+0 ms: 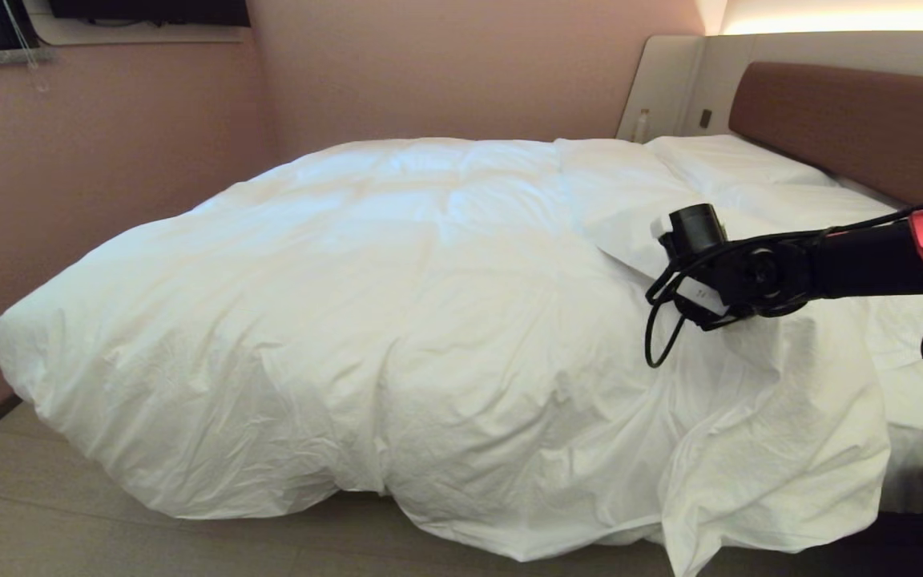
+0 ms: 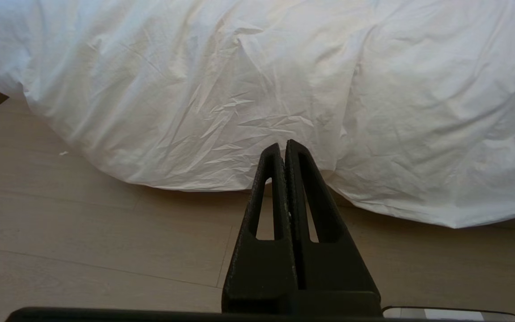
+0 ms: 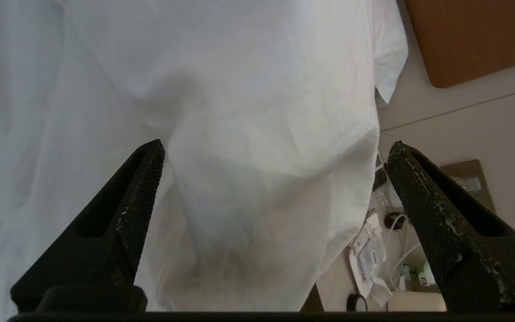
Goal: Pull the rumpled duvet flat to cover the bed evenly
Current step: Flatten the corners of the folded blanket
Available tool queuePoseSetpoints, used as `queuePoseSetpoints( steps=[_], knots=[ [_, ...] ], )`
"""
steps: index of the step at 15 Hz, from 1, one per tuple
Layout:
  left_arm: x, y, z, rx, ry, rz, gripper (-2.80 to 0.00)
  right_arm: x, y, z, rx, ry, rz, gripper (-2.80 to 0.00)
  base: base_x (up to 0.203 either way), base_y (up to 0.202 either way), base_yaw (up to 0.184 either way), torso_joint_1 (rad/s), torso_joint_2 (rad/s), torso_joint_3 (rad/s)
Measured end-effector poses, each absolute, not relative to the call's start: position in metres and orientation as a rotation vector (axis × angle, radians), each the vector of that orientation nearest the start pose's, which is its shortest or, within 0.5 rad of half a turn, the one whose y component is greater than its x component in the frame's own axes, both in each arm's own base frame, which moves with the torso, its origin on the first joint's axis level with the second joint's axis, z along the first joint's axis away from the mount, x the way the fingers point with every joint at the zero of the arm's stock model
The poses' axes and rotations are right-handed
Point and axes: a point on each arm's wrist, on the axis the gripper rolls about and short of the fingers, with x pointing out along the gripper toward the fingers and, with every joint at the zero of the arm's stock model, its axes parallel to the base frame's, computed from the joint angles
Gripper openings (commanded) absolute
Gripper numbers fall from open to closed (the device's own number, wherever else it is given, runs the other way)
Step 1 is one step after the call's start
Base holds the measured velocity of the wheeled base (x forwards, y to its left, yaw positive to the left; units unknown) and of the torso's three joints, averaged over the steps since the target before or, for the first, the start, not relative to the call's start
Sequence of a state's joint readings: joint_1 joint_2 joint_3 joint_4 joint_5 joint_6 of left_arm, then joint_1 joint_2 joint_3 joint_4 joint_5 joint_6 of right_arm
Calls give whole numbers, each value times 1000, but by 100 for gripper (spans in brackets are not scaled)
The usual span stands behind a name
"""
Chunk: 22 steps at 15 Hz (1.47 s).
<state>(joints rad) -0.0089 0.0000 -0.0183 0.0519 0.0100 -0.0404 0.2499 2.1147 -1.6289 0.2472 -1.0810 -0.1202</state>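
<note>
We see the duvet [image 1: 397, 320], white, puffy and creased, heaped over the bed [image 1: 846, 120] with its long axis running from the headboard end toward the foot (faint stitched squares show on top). Its near edge spills over the side to the floor [image 1: 69, 513], bunched lowest near the right. The right pincer [image 3: 275, 152] hangs over white fabric, fingers spread wide, holding nothing. The left pincer [image 2: 283, 145] sits well above the floor, pressed shut, facing the hanging edge.

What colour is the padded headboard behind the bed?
Brown padded headboard; clearest in the head view.
</note>
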Motion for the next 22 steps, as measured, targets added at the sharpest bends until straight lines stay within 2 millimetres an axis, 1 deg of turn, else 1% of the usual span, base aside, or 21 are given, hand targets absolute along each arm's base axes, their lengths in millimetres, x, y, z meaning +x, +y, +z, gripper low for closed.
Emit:
queuePoseSetpoints(
  steps=[7,13,14,22],
  knots=[
    [-24,0,75,-40,34,2,-280,420,57,162,-576,695,-821,0,0,0,0,0,0,0],
    [-24,0,75,-41,34,2,-280,423,55,163,-574,695,-824,0,0,0,0,0,0,0],
    [-24,0,75,-41,34,3,-280,424,55,162,-575,697,-825,-280,0,0,0,0,0,0],
    [-24,0,75,-41,34,2,-280,423,55,163,-568,693,-825,-280,0,0,0,0,0,0]
  ],
)
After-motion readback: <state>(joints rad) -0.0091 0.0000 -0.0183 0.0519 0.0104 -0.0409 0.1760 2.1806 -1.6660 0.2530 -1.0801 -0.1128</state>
